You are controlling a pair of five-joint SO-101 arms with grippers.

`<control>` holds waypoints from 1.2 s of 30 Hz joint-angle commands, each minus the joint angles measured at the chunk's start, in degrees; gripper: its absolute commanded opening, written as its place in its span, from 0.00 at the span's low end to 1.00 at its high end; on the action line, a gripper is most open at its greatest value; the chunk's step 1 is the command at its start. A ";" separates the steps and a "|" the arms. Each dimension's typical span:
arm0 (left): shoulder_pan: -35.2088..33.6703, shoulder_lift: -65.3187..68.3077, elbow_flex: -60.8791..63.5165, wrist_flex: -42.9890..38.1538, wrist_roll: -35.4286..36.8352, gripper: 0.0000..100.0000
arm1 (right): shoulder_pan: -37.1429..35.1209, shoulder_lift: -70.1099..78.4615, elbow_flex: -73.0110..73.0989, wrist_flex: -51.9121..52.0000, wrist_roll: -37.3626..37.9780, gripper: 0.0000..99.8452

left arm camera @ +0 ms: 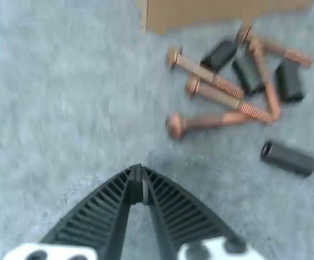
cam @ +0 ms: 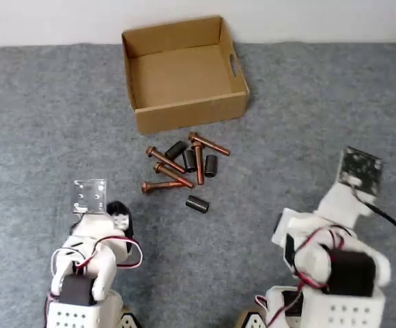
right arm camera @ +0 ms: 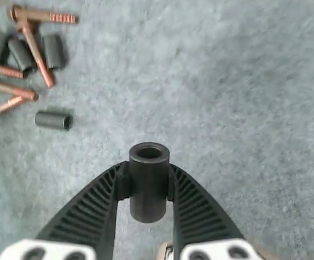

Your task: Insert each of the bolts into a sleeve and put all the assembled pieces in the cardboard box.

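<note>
Several copper bolts (cam: 174, 174) and black sleeves (cam: 189, 159) lie in a loose pile on the grey carpet, just in front of the cardboard box (cam: 191, 113). One sleeve (cam: 197, 203) lies apart on the near side of the pile. My left gripper (left arm camera: 138, 172) is shut and empty, a short way from the nearest bolt (left arm camera: 200, 122) and from the lone sleeve (left arm camera: 288, 158). My right gripper (right arm camera: 148, 176) is shut on another black sleeve (right arm camera: 149, 187), held upright with its bore (right arm camera: 149, 153) facing the camera, above bare carpet to the right of the pile.
The box stands open at the back of the table, with a hand slot in its right wall (cam: 233, 65). The left arm (cam: 92, 253) and right arm (cam: 334, 253) sit at the near edge. Bare carpet spreads to both sides of the pile.
</note>
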 commanded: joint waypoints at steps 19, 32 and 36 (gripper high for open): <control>12.13 93.54 -79.96 38.07 16.79 0.01 | 6.11 -4.62 1.23 1.36 0.70 0.01; 12.13 125.89 -116.44 38.51 34.55 0.01 | 6.11 -4.62 1.23 1.45 0.70 0.01; 11.43 131.25 -121.27 39.30 34.73 0.09 | 6.11 -4.62 1.23 1.45 0.70 0.01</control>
